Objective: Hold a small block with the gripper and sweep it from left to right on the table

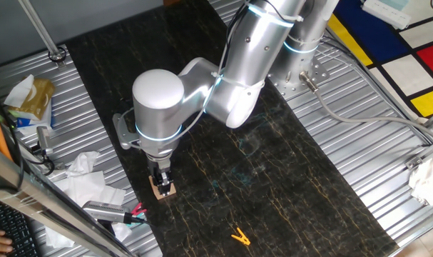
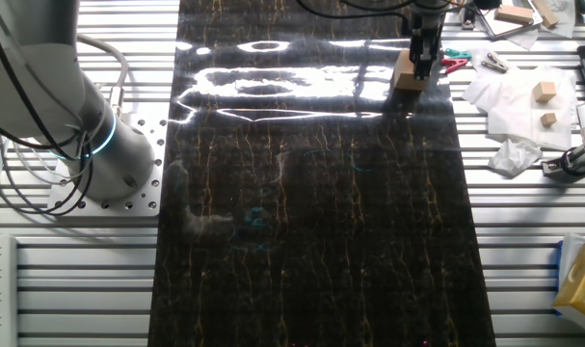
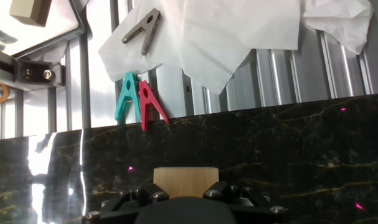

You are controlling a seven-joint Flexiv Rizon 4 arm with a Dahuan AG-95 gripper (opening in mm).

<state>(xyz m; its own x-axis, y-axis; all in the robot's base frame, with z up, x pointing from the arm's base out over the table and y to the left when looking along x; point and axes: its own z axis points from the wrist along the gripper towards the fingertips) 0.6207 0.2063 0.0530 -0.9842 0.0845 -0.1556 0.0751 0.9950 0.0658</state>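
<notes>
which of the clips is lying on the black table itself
The yellow clip, alone on the marble table. The teal clip, red clip and grey clip lie off it on the ribbed metal and paper.

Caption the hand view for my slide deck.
Gripper holding a wooden block on the black table, clips beyond.

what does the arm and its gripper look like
The arm is thick and silver with rounded joint housings and glowing light-blue rings at the joints. A thin dark cable runs along its side. At its tip sits a small black two-finger gripper.
</notes>
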